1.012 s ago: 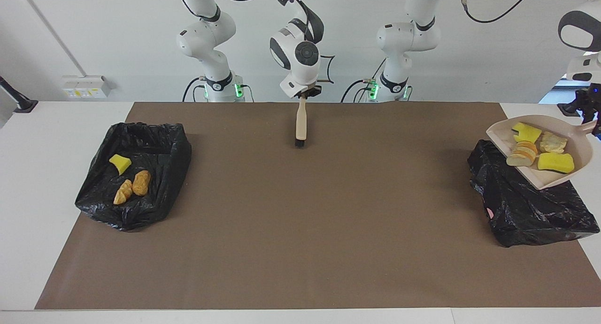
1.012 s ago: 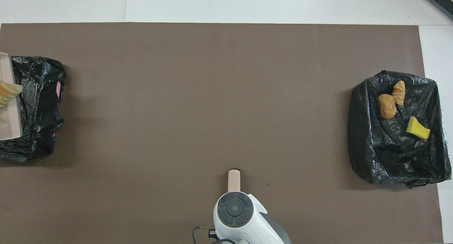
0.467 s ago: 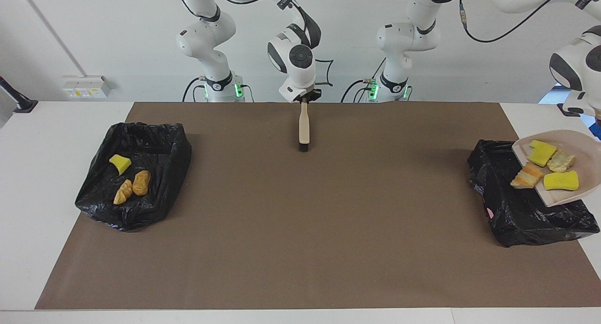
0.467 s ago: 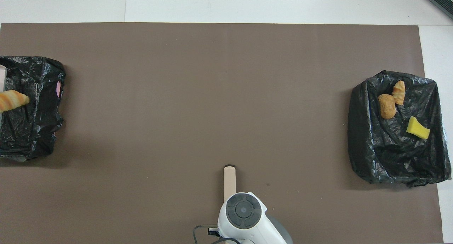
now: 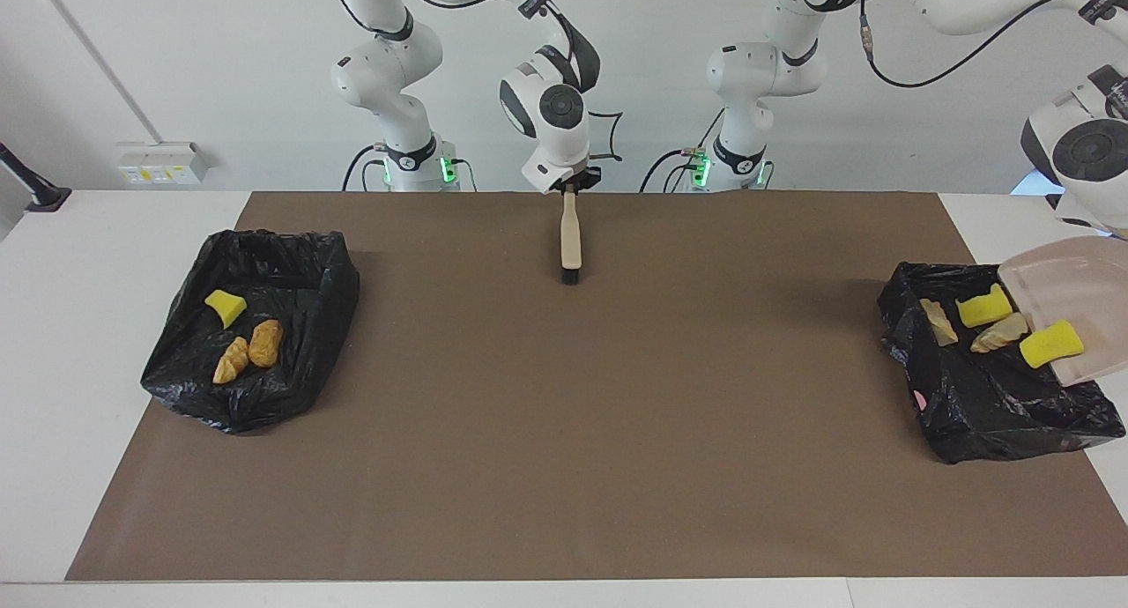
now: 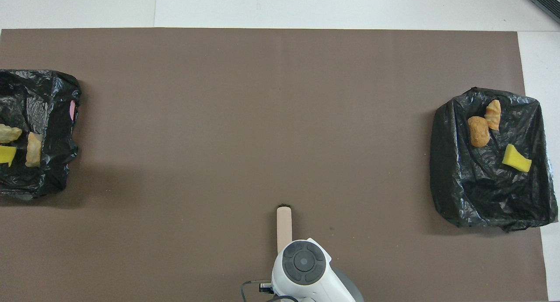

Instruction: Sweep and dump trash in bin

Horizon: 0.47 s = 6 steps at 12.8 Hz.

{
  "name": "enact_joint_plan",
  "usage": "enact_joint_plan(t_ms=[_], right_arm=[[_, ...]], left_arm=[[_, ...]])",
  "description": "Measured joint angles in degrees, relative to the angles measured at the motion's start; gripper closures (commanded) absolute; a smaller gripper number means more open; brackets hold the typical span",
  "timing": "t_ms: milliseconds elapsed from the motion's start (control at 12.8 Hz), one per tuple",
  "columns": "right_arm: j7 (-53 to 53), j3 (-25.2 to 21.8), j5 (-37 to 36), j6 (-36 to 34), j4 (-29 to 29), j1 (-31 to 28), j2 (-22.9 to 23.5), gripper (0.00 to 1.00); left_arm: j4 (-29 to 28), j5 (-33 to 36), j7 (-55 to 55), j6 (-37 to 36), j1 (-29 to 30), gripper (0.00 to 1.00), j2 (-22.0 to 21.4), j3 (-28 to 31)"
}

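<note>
Right gripper (image 5: 571,185) fingers clamped on brush (image 5: 570,238); left gripper off frame, shut; dustpan (image 5: 1077,301) tipped over bin (image 5: 987,405), trash (image 5: 983,308) sliding in.

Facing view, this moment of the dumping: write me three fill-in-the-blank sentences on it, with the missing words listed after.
1. The tilted dustpan is tipped over the black-lined bin at the ____ arm's end of the table.
2. The right gripper is shut on the handle of the ____.
3. The other bin holds one yellow sponge piece and ____ bread-like chunks.

Missing words: left; brush; two
</note>
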Motion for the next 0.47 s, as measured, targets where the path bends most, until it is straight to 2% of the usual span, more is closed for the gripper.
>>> enact_joint_plan(t_ms=[78,156,467], right_arm=[[0.00,-0.01,0.02,0.00,0.00,-0.03,0.00,0.08],[0.00,-0.04,0.03,0.01,-0.02,-0.12,0.03,0.00],[0.00,-0.33,-0.08,1.10,1.79,-1.15,1.00,0.00]], left_arm=[[0.14,2.74,-0.93,-1.94,-0.52,1.00,-0.10,-0.27],[0.38,4.60,-1.34,-4.07,-0.93,1.00,-0.32,-0.84],[1.89,9.13,-1.69,-12.70,-1.23,1.00,-1.97,-5.90]])
